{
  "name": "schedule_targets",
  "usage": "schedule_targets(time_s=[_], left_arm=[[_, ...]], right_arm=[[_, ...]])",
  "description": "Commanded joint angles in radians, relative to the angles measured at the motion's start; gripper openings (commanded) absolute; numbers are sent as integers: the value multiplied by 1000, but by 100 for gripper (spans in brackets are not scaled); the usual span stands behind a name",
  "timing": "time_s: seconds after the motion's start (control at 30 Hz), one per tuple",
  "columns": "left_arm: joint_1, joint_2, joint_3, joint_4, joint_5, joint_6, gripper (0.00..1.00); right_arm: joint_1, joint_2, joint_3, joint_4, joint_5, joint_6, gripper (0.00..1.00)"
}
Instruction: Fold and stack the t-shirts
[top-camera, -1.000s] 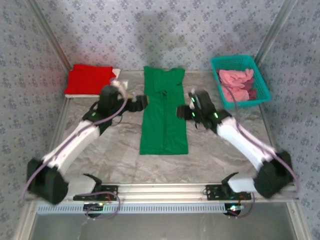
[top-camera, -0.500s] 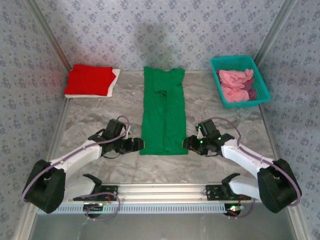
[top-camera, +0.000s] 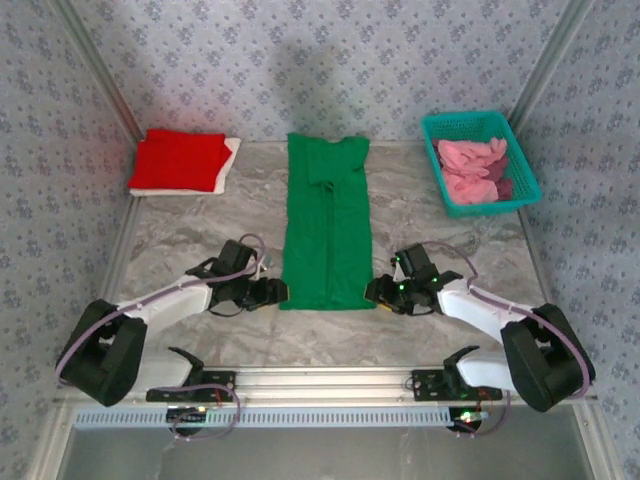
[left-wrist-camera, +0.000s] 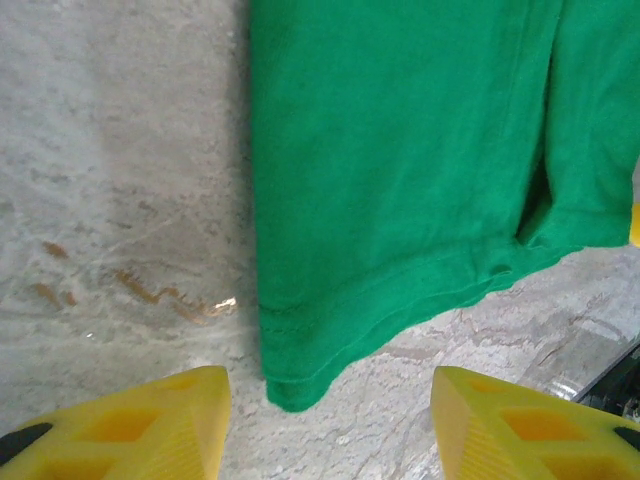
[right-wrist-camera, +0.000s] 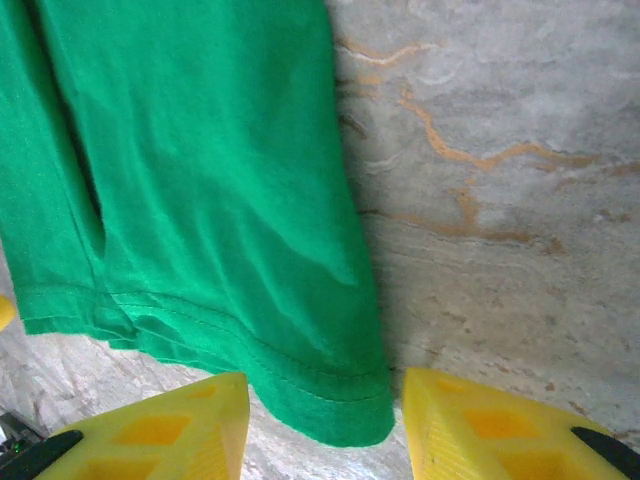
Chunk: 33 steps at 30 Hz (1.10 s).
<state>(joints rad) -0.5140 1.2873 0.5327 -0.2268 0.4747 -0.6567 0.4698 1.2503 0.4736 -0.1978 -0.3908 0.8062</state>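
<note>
**First onlooker:** The marble table (top-camera: 190, 235) at folding time: the green t-shirt (top-camera: 326, 225) lies as a long strip down the middle, collar at 12 o'clock, hem at 6. What could spoil this?

**Second onlooker:** The pick-up. The left gripper (top-camera: 277, 292) sits at the hem's 7 o'clock corner and the right gripper (top-camera: 373, 292) at its 5 o'clock corner. Each has its yellow fingers (left-wrist-camera: 150, 420) partly open astride a corner. The strip is doubled cloth, so a shallow bite may, I judge, catch just the top layer and the fold falls open. One side gripping late would skew it.

**First onlooker:** Room to move?

**Second onlooker:** Bare marble flanks both long edges. The red t-shirt (top-camera: 178, 160), on a white t-shirt (top-camera: 233, 148), lies at 10 o'clock. The teal basket (top-camera: 466, 120), holding pink shirts (top-camera: 470, 165) and a maroon shirt (top-camera: 505, 187), is at 2. Both are well apart from the strip. The near rail (top-camera: 330, 378) runs in front of the hem.
</note>
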Motion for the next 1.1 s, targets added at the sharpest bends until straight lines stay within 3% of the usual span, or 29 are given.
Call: schedule_targets(time_s=[0.0,0.6,0.77,1.07], left_arm=[[-17,24,3,45,26,-16,55],[-48,110,0,102,-22,-56,54],[-58,141,20,133,-20,-65,49],[-92,157,101,38,-47,-66,48]], right_arm=[[-10,18,-15,14,-6,19,46],[-20,20,-29,55,-29,29,44],[-21,23,-34,73,-39,33,43],[-27,14,-39,76,-42,40,43]])
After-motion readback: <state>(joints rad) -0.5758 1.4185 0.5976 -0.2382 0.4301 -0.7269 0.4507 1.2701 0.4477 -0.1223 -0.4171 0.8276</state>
